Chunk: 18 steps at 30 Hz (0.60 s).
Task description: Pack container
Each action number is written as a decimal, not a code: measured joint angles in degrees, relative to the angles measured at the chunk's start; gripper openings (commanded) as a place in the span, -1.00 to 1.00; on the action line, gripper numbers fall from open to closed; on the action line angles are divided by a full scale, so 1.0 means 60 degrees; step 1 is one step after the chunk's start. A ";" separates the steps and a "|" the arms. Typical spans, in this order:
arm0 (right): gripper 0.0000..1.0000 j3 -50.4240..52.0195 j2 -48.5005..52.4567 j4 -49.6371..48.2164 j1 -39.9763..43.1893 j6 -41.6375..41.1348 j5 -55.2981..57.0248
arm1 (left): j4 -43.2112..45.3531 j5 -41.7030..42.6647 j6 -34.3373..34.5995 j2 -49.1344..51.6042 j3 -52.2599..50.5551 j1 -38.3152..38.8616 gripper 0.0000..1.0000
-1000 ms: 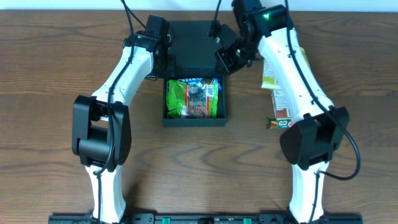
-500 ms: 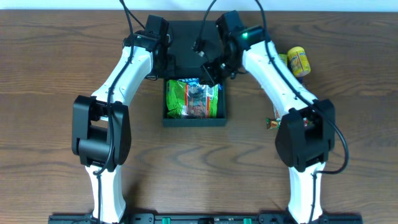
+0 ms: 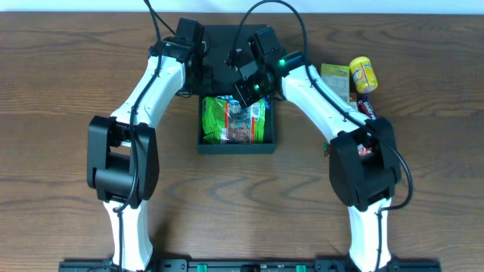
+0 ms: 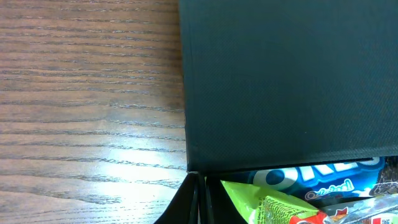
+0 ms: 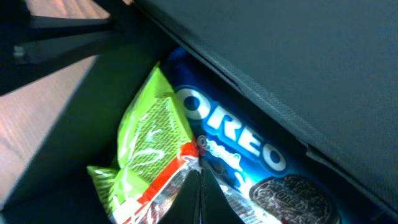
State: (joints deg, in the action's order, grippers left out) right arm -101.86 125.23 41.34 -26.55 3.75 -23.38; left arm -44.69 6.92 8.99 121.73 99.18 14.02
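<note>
Mid-way along the brown wooden table [image 3: 60, 113], matte black rectangular container [image 3: 236, 148], flap lid [image 3: 227, 47] thrown back; partly packed with a lime-green crinkly packet [image 3: 218, 121] and a blue Oreo packet [image 5: 249, 146]. Pinched fully shut and empty, left claw [image 4: 200, 198] and right claw [image 5: 200, 194] (both near the hinge). Probably left to do: yellow round can [image 3: 364, 74], neighbouring packets [image 3: 335, 79], lid closing.

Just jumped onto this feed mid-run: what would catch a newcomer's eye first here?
The open matte black rectangular box at the table's middle stands out, with a bright green snack packet and a blue Oreo cookie packet inside. The shut right hand hangs at its far end, pointing down at those packets. To the right, on the brown wooden table, sits a yellow cylindrical can beside other loose snacks.
</note>
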 measured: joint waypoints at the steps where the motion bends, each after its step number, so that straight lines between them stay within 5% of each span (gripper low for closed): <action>1: -0.97 0.0062 0.0000 -0.0102 0.0000 -0.0040 0.0022 | 0.0000 0.0007 0.0000 0.0000 0.0000 0.0000 -0.88; 18: -0.97 0.0991 0.0000 -0.0619 -0.0182 -0.0550 0.0404 | -0.0004 0.0033 0.0004 0.0000 0.0000 -0.0007 -0.88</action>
State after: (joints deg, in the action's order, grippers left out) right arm -95.92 125.23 37.63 -27.64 0.45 -20.95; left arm -44.71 7.11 9.02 121.73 99.18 13.98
